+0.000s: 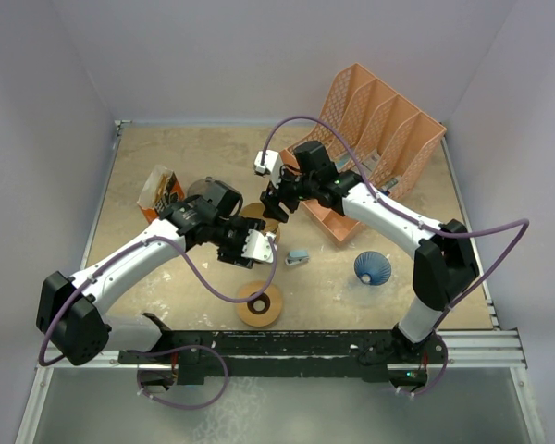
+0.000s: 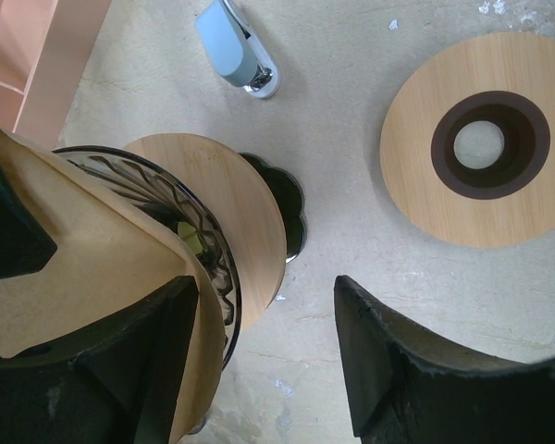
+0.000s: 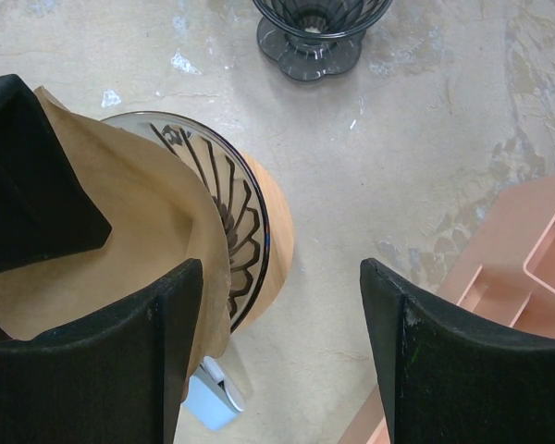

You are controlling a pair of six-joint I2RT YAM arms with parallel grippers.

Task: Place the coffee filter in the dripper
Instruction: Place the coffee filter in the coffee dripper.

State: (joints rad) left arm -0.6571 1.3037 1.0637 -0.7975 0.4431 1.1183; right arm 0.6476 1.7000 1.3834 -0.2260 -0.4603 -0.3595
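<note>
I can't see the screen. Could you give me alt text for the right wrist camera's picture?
A brown paper filter lies partly in a ribbed glass dripper on a wooden collar. The open pincer frames them, one black finger in front of the filter's edge. A dark second dripper stands beyond, a pink rack at the right.

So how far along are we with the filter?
Mostly done: the coffee filter lies in the dripper, though its edge rises past the rim. In hand: nothing; left gripper and right gripper stand open beside it. Left: probably settling it flush, then backing off.
</note>
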